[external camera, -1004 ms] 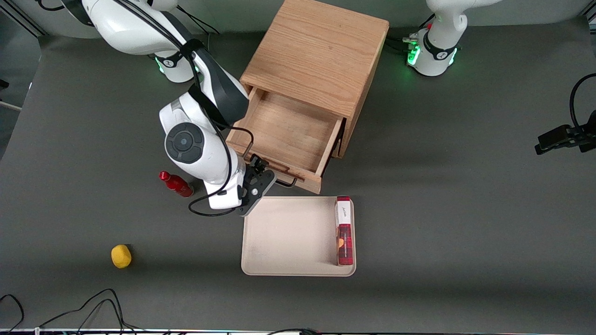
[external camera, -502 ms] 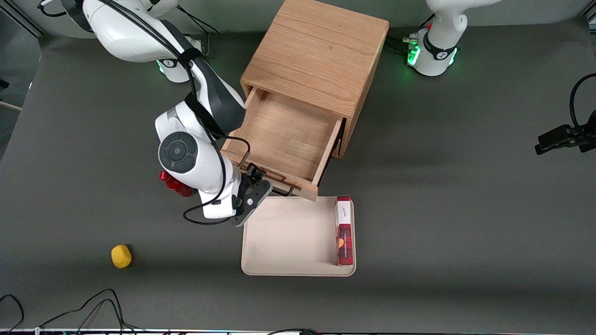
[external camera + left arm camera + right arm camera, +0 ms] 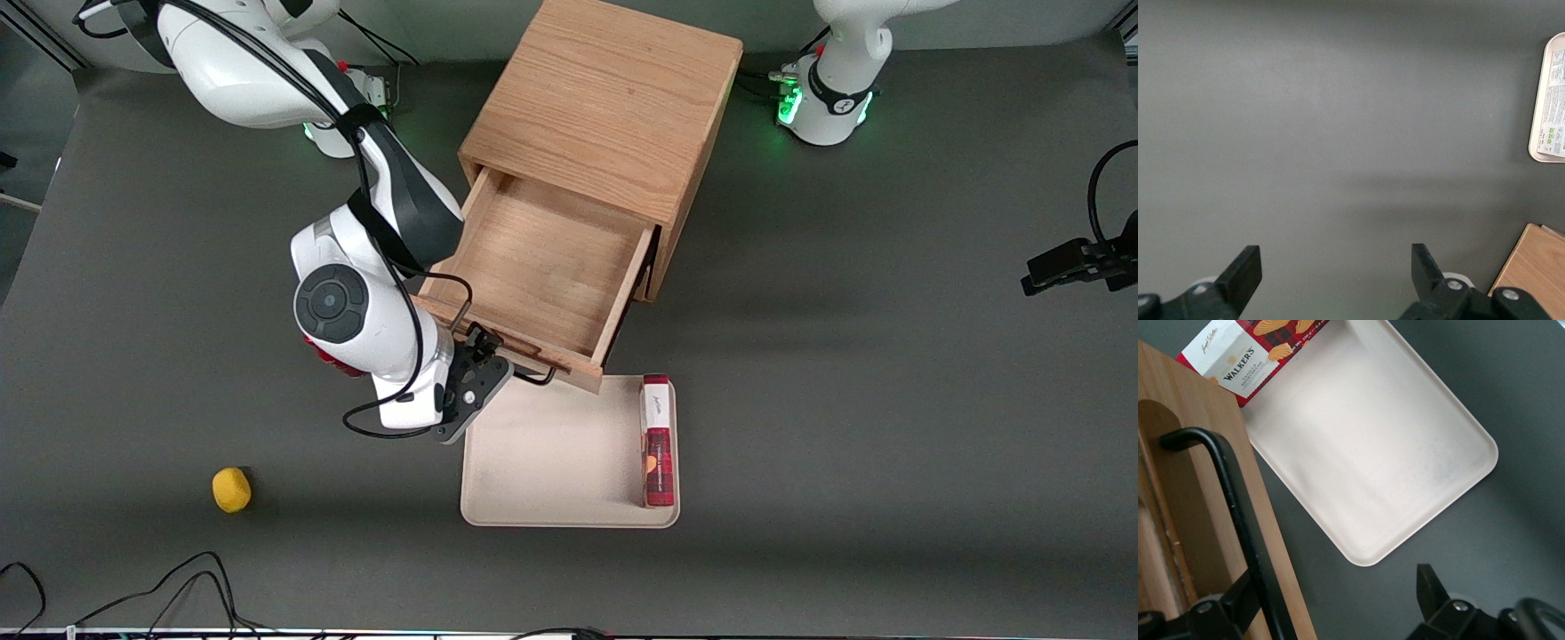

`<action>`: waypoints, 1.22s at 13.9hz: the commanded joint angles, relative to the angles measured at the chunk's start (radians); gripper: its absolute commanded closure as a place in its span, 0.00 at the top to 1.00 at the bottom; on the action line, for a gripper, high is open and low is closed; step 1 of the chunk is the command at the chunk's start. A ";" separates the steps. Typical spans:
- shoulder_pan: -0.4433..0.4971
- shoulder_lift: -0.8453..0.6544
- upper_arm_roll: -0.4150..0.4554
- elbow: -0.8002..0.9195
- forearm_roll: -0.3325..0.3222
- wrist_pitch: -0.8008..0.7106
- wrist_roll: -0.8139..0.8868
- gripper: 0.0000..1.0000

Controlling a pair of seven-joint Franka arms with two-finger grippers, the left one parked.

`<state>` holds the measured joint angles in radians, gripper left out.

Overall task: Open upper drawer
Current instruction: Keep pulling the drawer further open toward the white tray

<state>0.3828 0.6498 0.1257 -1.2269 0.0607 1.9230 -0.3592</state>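
The upper drawer (image 3: pixel 542 267) stands pulled well out of the boxy wooden cabinet (image 3: pixel 605 98), and its plain wood inside is bare. Its black wire handle (image 3: pixel 536 377) runs along the drawer front (image 3: pixel 1178 520) and shows close up as a black bar (image 3: pixel 1238 500). My gripper (image 3: pixel 494 354) is in front of the drawer at the handle. It is open (image 3: pixel 1335 583), with the handle bar between the fingers, close against one finger (image 3: pixel 1238 603). The second finger (image 3: pixel 1428 587) stands well apart over the dark table.
A beige tray (image 3: pixel 551 444) lies just in front of the drawer, nearer the front camera, with a red Walkers biscuit box (image 3: pixel 657 440) along one side. A red bottle (image 3: pixel 333 360) shows partly under my arm. A yellow lump (image 3: pixel 231 490) sits toward the working arm's end.
The drawer has slid farther out toward the tray, and my gripper moved with it at the handle. My arm now covers most of the red bottle.
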 commanded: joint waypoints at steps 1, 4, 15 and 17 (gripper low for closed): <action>-0.002 0.037 -0.004 0.061 -0.016 0.001 -0.017 1.00; -0.004 0.042 -0.006 0.073 -0.016 0.001 -0.017 1.00; -0.004 -0.002 -0.005 0.098 -0.004 -0.102 -0.012 1.00; -0.008 -0.025 -0.003 0.102 -0.004 -0.143 -0.012 1.00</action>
<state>0.3804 0.6522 0.1219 -1.1391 0.0607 1.8304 -0.3640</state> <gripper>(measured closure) 0.000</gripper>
